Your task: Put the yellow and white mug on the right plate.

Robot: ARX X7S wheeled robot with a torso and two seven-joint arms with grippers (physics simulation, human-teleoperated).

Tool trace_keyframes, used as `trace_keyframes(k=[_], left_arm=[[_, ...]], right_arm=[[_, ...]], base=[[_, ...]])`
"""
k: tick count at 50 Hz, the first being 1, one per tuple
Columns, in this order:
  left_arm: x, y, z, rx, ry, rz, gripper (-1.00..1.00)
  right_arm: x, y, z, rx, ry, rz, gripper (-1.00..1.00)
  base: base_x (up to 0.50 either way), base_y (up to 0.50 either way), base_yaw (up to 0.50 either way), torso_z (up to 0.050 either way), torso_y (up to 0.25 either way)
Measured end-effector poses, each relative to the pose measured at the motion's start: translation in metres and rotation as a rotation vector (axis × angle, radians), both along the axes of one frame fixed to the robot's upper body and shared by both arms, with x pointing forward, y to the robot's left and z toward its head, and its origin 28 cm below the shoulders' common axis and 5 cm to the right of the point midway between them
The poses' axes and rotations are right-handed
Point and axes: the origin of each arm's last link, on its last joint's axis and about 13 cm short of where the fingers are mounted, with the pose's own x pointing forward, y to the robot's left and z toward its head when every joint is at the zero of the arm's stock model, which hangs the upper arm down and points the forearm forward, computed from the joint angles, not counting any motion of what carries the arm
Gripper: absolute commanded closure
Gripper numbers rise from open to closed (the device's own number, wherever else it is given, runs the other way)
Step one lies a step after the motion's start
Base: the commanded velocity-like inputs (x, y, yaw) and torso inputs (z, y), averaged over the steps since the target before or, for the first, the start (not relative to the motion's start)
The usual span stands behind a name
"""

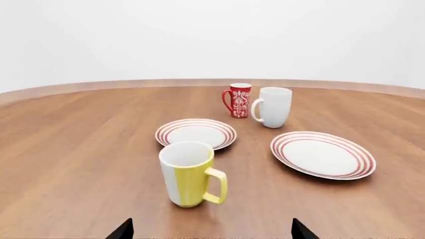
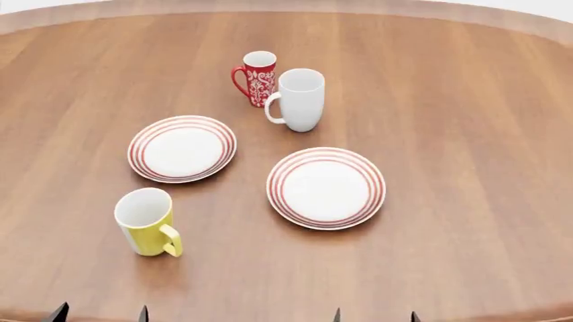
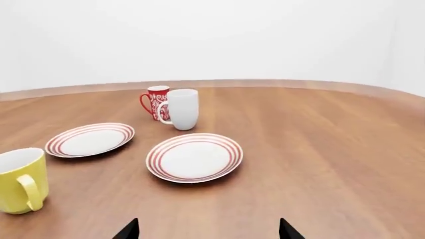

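The yellow and white mug (image 2: 146, 221) is sitting near-left — glossy, slippery, so pinching the rim looks best; both tools (image 1: 211, 230) are gaping, empty.

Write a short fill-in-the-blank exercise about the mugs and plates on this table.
1. The yellow and white mug stands on the bare ____, not on a plate.
2. The right plate carries ____ mugs.
3. The white mug stands beside the ____ patterned mug.
4. The left plate has thin ____ rings near its rim.

Missing words: table; no; red; red
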Motion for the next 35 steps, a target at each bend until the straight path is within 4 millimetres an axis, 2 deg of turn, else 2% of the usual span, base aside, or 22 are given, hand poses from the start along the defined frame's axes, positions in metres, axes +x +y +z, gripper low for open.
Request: trace_keyframes(k=[24,35], left_arm=[[-0.0005,0.0001,-0.0017,0.023,-0.002,-0.010,-1.00],[-0.0008,0.0002,-0.0019,0.034,-0.008,-0.016,-1.00]], right_arm=[[-0.0016,-0.0006,0.0028,0.005,-0.011,0.006,-1.00],[0.0005,0.0004,0.0015,-0.008,0.006,-0.014,-1.00]], base=[[0.00,0.49,0.00,0.000,0.000],[0.00,0.07,0.00,0.000,0.000]])
